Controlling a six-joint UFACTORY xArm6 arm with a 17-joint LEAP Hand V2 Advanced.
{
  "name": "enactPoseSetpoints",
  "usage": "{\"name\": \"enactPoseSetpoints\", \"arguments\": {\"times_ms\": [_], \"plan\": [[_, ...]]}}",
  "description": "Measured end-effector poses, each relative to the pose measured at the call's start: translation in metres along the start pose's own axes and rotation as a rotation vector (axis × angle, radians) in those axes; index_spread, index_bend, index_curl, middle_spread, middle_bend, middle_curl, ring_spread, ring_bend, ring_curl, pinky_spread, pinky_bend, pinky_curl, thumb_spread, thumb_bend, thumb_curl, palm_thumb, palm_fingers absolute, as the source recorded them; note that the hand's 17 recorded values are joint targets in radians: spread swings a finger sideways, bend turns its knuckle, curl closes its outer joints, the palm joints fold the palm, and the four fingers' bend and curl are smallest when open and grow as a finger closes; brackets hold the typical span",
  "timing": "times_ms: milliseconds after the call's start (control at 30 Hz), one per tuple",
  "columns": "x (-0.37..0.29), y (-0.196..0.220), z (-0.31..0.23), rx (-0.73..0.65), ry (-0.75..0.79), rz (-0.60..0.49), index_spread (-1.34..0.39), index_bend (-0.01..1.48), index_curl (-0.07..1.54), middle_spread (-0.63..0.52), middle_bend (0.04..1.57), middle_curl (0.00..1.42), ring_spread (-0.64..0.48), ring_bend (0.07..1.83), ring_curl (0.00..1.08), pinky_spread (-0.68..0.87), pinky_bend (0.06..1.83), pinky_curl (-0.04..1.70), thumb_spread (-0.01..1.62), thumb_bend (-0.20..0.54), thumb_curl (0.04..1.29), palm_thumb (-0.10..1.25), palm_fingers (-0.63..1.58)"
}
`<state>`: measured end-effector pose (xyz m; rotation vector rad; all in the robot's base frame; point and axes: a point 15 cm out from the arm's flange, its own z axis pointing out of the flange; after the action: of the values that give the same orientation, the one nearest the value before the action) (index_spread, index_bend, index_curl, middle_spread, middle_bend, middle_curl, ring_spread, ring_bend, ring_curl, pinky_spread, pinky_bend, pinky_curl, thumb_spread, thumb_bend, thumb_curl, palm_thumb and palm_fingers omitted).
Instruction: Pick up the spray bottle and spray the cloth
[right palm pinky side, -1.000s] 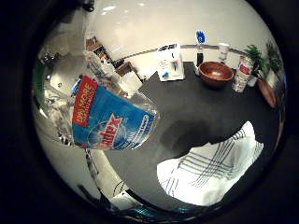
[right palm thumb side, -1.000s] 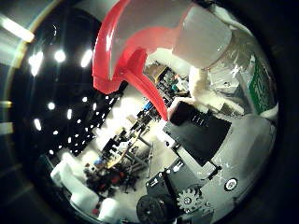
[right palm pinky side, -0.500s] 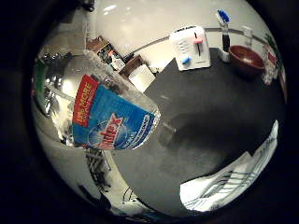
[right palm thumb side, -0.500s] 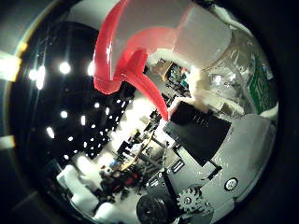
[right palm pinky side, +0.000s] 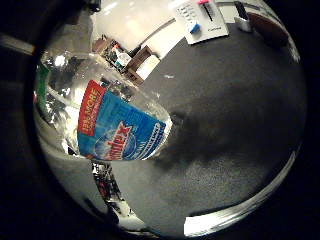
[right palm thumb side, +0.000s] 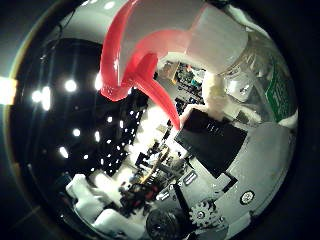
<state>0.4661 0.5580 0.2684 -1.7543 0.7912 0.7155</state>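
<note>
The spray bottle (right palm pinky side: 117, 132) sits close against my palm, a clear body with a blue and red label, held above the dark grey table (right palm pinky side: 235, 115). Its red trigger (right palm thumb side: 142, 75) and white collar (right palm thumb side: 217, 37) fill the thumb side view. My right hand (right palm thumb side: 220, 145) shows as white and black parts with a small gear, and a white finger (right palm thumb side: 217, 95) is curled against the bottle's neck. A pale strip (right palm pinky side: 235, 223) of the cloth lies at the table's near rim.
A white board (right palm pinky side: 200, 20) with a blue and a pink piece on it stands at the table's far side. A brown bowl (right palm pinky side: 267, 27) sits beside it at the view's rim. Wooden furniture (right palm pinky side: 132, 60) lies beyond the table.
The whole view has swung across the table. The striped cloth has slid almost out of sight and the bowl has gone to the rim. The bottle stays fixed against the palm.
</note>
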Motion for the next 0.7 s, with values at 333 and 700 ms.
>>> {"name": "enactPoseSetpoints", "arguments": {"times_ms": [333,700], "plan": [[-0.012,-0.008,0.002,0.003,0.000,-0.045,-0.51,0.61,0.61,-0.30,0.94,0.57,-0.34,1.23,0.45,-0.49,1.09,0.48,0.64,-0.047,0.80,0.72,0.83],[-0.010,0.001,0.003,-0.070,0.027,-0.104,-0.55,0.50,0.48,-0.20,0.49,0.39,0.02,0.79,0.23,0.42,1.12,0.42,1.01,-0.032,0.50,0.41,0.25]]}}
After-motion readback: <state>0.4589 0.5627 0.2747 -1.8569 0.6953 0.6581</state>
